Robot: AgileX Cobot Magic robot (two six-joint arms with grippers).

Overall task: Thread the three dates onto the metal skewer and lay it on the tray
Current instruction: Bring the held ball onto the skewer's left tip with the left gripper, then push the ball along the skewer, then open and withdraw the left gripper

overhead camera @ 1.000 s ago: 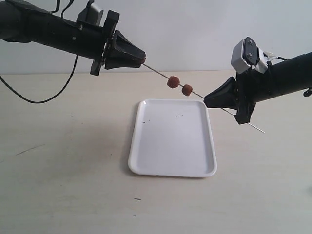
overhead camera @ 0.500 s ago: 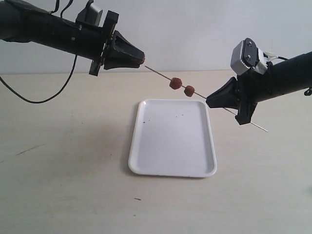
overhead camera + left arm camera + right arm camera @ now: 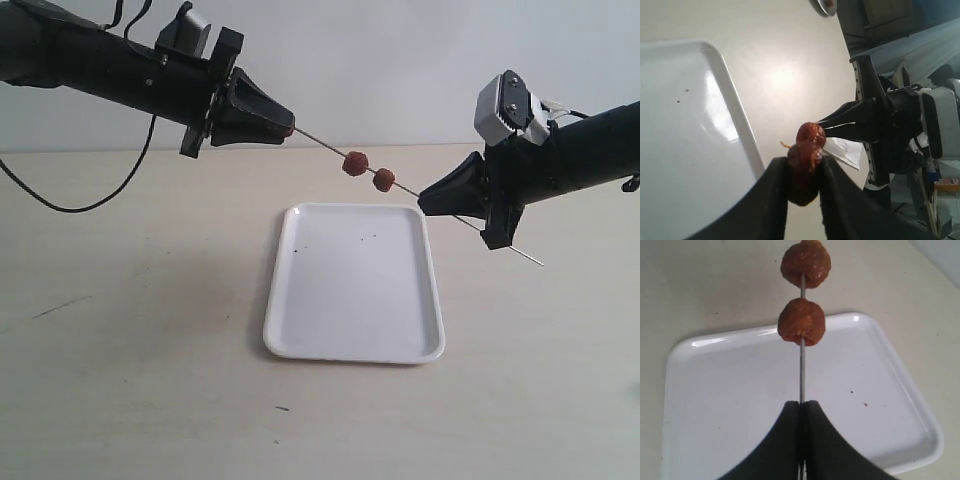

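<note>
The metal skewer slants in the air above the tray's far edge. My right gripper is shut on it, and its rear end sticks out behind the jaws. Two dates sit threaded on it between the grippers; in the right wrist view the two dates line up on the skewer ahead of my right gripper. My left gripper is shut on a third date at the skewer's tip. I cannot tell whether the tip has entered it.
A black cable loops over the table at the left. A white scrap of paper lies on the table beyond the tray. The beige table stretches around the tray, with a few small dark marks.
The skewer with its two dates has shifted slightly up and left; its tip, just clear of the left gripper half a second ago, now meets the held date. Both grips are unchanged.
</note>
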